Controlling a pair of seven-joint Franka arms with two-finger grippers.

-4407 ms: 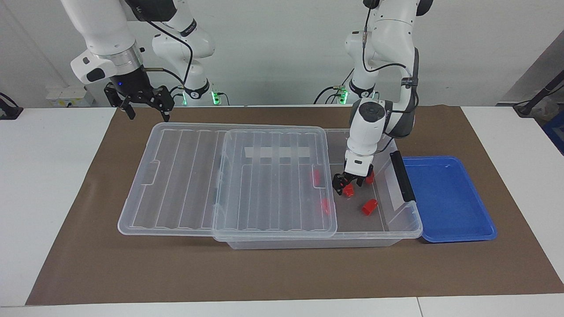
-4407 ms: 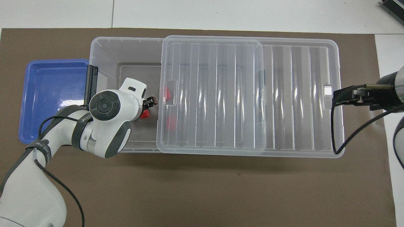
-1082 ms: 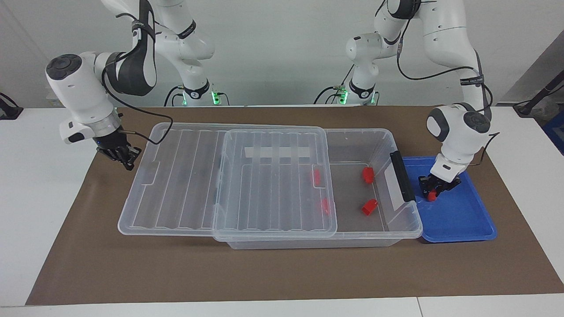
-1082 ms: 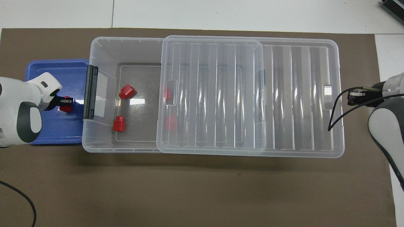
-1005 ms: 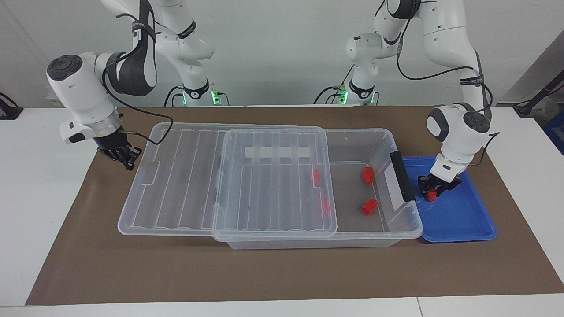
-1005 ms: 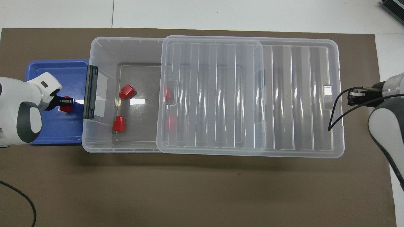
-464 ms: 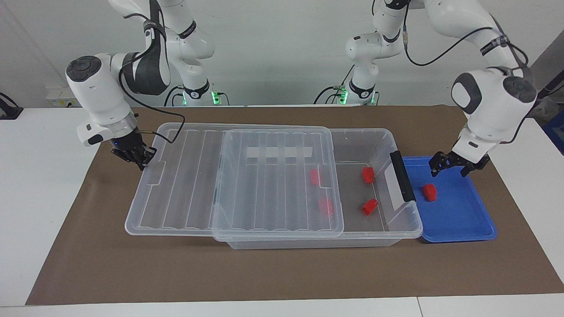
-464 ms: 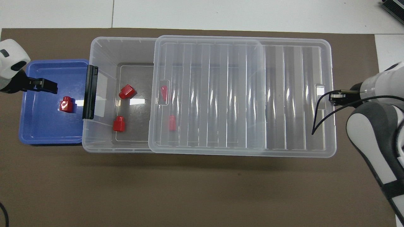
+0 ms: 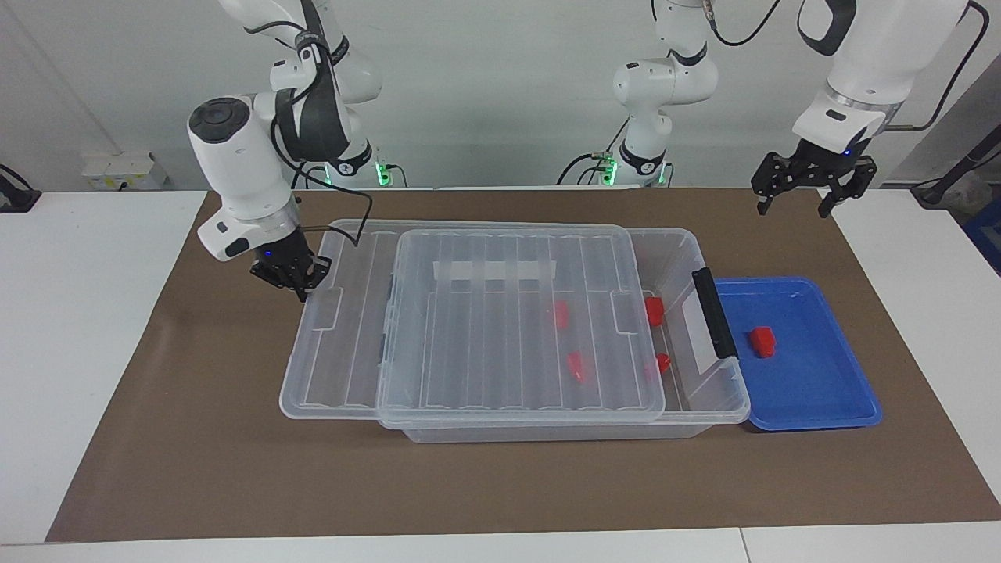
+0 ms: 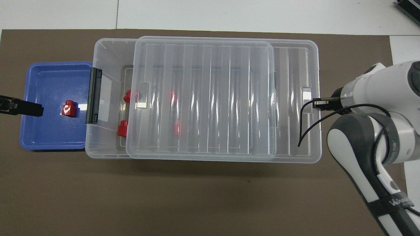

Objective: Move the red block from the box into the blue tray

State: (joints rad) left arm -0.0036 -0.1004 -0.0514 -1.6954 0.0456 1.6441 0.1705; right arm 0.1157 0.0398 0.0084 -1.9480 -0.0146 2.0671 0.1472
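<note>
The red block [image 9: 762, 341] lies alone on the floor of the blue tray [image 9: 813, 407], near the tray's end that touches the box [image 9: 704, 407], with bare blue floor all round it and the tray's raised rim well clear of it. The left gripper [image 9: 807, 190] hangs high above the worktop [image 9: 156, 438], its fingers spread apart and holding nothing; the block and tray lie below it, with open air between. Four more red blocks [image 9: 654, 310] rest on the box floor.

The lid [image 9: 516, 328] lies flat across the box top, covering most of it and leaving an open strip at the tray end, next to the black latch [image 9: 712, 313]. The lid's other end overhangs the box toward the right arm's end. The right gripper [image 9: 291, 274], fingertips together, sits against that overhanging short edge, by the lid's notch. A brown mat [image 9: 469, 485] spreads wide and bare around box and tray.

The facing view shows the left gripper whole and how high it is; the overhead view shows only its dark tip [image 10: 23, 108], seeming to overlap the tray's outer rim. The overhead view shows the lid's outline over the box and two blocks half under its edge.
</note>
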